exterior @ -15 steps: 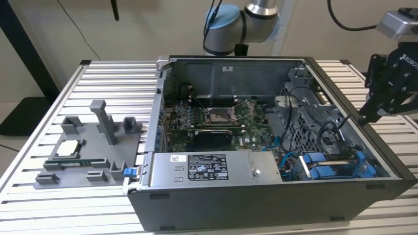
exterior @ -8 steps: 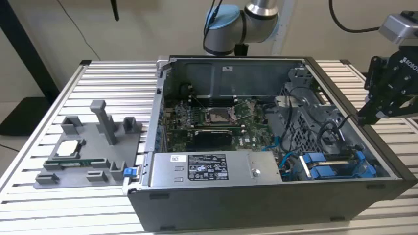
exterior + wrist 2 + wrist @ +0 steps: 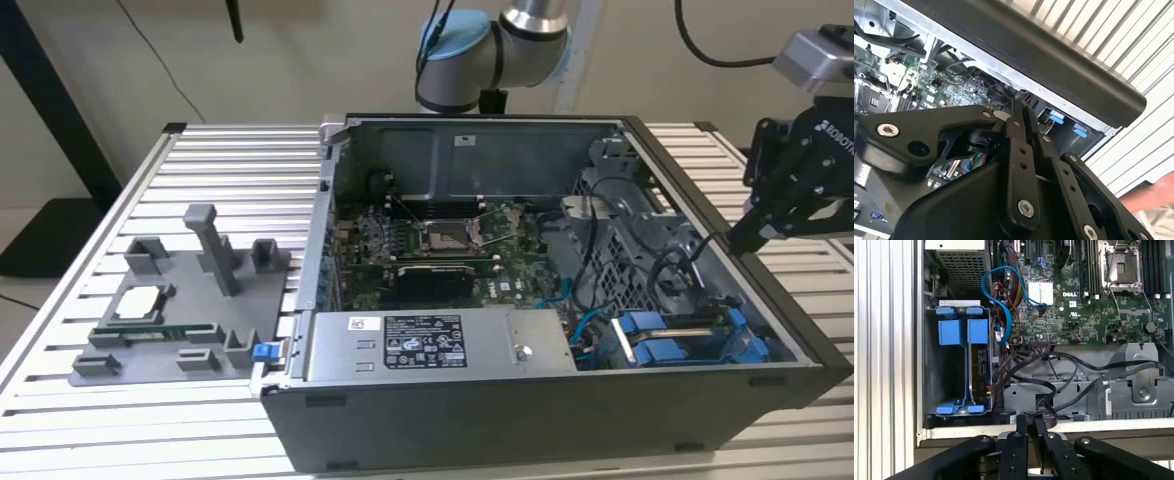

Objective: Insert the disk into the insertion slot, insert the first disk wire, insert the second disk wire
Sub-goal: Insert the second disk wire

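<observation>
Black linkage bars of the gripper (image 3: 1028,422) are seen nearest in the first wrist view, the two fingertips closed on a black cable. The gripper (image 3: 747,238) is placed, in the exterior view, over the case wall on the exterior view's right, above the open computer case (image 3: 441,440).

Just beyond the fingertips, a bundle of black cables (image 3: 1054,375) is laid across grey sheet metal. Beside it, the insertion slot (image 3: 929,365) is found in the case corner (blue rails mark it), and the disk (image 3: 974,367) is seated in it on edge, its blue carrier tabs showing at both ends. The same bay (image 3: 687,335) is seen in the exterior view at the near corner on the exterior view's right, next to the silver labelled power-supply box (image 3: 434,343).

Farther in, a blue wire (image 3: 1004,300) is looped over the green motherboard (image 3: 1084,310). A grey fixture tray (image 3: 187,300) is set on the slatted table (image 3: 80,420) at the exterior view's left. A sleeve and arm of a person (image 3: 1151,200) are caught in the second wrist view.
</observation>
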You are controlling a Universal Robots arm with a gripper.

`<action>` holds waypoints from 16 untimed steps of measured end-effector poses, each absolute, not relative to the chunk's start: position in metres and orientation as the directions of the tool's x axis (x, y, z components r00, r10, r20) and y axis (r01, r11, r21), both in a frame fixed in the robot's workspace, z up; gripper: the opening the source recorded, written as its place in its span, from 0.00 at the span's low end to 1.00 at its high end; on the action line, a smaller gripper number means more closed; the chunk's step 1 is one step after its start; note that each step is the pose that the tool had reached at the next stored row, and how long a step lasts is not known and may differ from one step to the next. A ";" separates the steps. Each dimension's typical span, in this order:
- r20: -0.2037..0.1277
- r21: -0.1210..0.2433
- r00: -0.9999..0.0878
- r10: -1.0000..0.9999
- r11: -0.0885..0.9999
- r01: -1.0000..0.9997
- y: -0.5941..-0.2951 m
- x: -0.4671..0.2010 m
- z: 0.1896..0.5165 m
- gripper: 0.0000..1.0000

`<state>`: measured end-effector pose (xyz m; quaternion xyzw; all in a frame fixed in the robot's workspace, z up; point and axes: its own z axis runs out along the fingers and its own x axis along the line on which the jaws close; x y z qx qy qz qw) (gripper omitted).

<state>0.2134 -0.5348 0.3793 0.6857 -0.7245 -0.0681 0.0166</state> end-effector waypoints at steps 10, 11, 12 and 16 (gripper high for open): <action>-0.105 0.133 -0.071 -0.992 0.057 -0.989 -0.537 0.204 0.386 0.00; -0.106 0.133 -0.071 -0.992 0.057 -0.989 -0.538 0.201 0.387 0.00; -0.107 0.133 -0.071 -0.992 0.057 -0.989 -0.538 0.198 0.388 0.00; -0.107 0.133 -0.071 -0.992 0.057 -0.989 -0.540 0.180 0.390 0.00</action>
